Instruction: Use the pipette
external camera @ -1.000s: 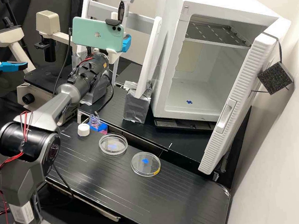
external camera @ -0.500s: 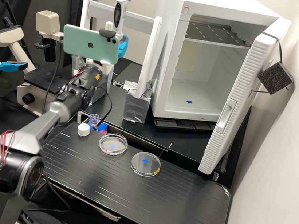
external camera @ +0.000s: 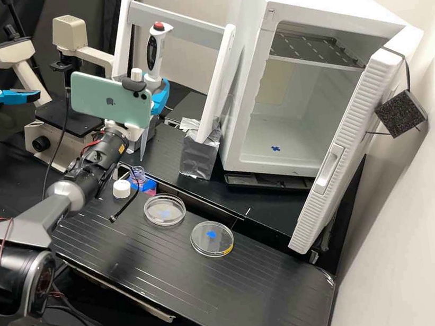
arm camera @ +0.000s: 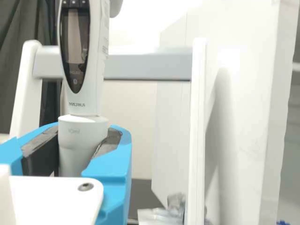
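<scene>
pipette (external camera: 156, 54): near-upright, lower body within tool (external camera: 159, 94) | tool: clamped on pipette

Grey arm (external camera: 42, 214), perhaps an orange sticker (external camera: 122, 149)

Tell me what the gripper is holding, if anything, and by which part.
The gripper holds the pipette by the pale section below its dark display, with the tip pointing down.
</scene>
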{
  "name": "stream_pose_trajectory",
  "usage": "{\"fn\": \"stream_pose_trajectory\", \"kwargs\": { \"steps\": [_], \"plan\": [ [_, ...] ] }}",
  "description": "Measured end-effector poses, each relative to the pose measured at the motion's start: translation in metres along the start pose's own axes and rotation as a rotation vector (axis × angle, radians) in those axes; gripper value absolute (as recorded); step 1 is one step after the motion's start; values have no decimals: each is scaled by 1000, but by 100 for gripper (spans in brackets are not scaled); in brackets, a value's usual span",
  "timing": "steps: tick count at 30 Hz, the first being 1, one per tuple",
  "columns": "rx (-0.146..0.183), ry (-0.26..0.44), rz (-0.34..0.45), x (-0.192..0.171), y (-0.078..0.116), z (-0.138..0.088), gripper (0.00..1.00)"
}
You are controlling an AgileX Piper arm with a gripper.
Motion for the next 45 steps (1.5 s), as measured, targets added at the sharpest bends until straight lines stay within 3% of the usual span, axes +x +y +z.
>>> {"fn": "stream_pose_trajectory", "kwargs": {
  "steps": [9, 20, 24, 28, 39, 45],
  "plan": [
    [-1, -10, -29, -6, -13, 7, 0],
    [30, -35, -19, -3, -30, 17, 0],
    [3, -42, -35, -6, -40, 23, 0],
    [2, -40, -39, -13, -48, 27, 0],
    [-38, 18, 64, -34, -62, 33, 0],
    [-54, 6, 43, -39, -72, 38, 0]
  ]
}}
